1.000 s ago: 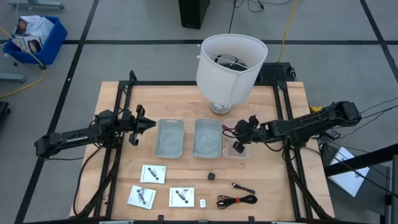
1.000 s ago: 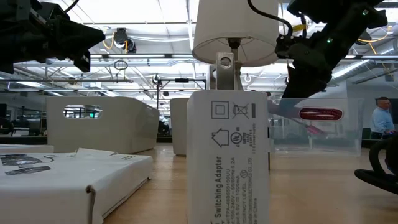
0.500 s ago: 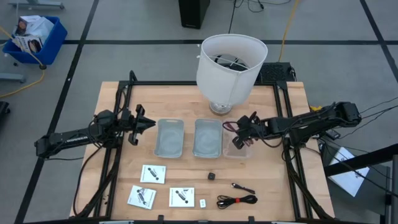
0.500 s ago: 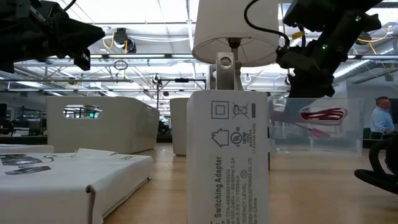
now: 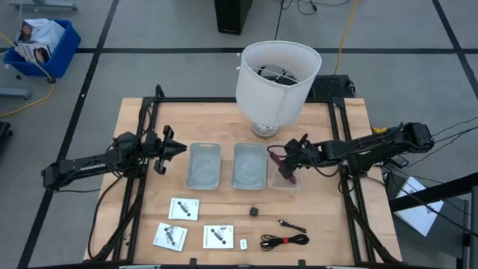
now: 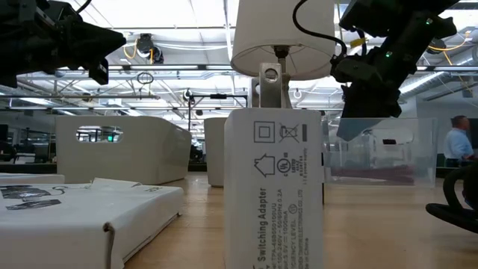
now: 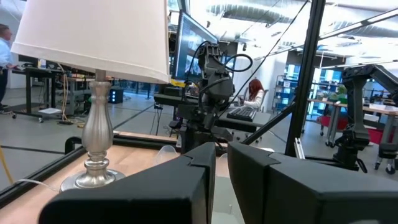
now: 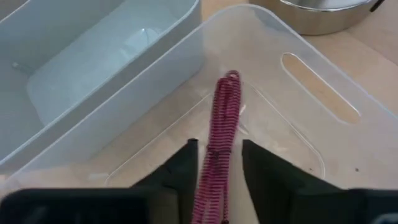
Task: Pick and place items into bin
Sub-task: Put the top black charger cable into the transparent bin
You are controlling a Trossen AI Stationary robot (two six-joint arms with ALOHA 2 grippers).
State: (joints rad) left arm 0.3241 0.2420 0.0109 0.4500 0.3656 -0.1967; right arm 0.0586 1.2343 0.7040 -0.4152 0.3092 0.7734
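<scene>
My right gripper (image 5: 286,167) is at the top of the right-hand clear bin (image 5: 296,183), fingers a little apart. The magenta coiled stick (image 8: 219,143) lies lengthwise below them on the bin's floor; it also shows in the high view (image 5: 275,158). My left gripper (image 5: 170,148) hovers shut left of the bins. Near the near edge lie three white packets (image 5: 184,208), (image 5: 170,236), (image 5: 218,236), a black cube (image 5: 255,211), a tiny white piece (image 5: 243,243) and a black coiled cable (image 5: 284,240). My right gripper has let go of the magenta stick, coming slanting down from the table's right. Bare bin floor shows between the stick and one finger (image 8: 264,177).
Two opaque grey bins (image 5: 204,164), (image 5: 249,164) stand left of the right-hand one. The big white lamp (image 5: 276,71) stands just beyond the bins. A small black plug with a lead (image 5: 291,224) lies near the cable. A person shows in the room beyond (image 6: 455,146).
My right gripper has stayed at the right-hand bin. The magenta stick, held level above the bin floor before, has come down onto the floor.
</scene>
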